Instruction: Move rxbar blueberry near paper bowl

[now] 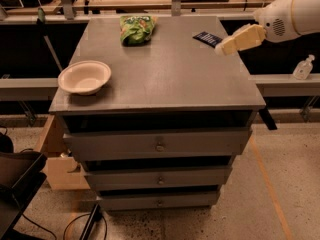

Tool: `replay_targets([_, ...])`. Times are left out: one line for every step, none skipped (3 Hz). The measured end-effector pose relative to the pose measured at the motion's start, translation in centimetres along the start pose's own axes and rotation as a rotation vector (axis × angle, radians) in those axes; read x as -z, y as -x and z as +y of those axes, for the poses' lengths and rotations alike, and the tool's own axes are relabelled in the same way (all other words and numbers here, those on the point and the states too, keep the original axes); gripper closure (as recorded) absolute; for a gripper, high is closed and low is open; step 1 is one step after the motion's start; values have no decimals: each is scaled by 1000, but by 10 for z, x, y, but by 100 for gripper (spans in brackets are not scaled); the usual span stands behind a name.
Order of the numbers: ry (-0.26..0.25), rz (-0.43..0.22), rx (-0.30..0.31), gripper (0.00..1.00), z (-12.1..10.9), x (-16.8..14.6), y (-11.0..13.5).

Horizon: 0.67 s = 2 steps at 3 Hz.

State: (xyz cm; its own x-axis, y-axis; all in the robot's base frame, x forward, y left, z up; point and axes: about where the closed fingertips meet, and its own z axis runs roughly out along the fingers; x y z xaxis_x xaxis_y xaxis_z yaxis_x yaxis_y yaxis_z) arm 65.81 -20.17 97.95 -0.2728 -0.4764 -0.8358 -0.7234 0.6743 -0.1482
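Observation:
The rxbar blueberry point(206, 38) is a small flat dark navy wrapper lying at the far right of the grey cabinet top point(165, 79). The paper bowl point(84, 77) is off-white and round and sits near the front left corner. My gripper point(223, 47) reaches in from the right on a white arm, with cream-coloured fingers point(240, 39) pointing left and down. Its tip hovers just right of the bar, overlapping the bar's near right corner. Whether it touches the bar does not show.
A green chip bag point(136, 29) lies at the back of the top, left of centre. The cabinet has three drawers point(159, 145) in front. A hand sanitiser bottle point(303, 67) stands on a ledge at the right. A cardboard box point(62, 171) sits on the floor at the left.

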Motion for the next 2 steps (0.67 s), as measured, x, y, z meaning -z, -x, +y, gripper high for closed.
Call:
replay_targets([-77, -48, -5, 0, -29, -17, 19])
replay_targets([-86, -53, -2, 0, -31, -18, 22])
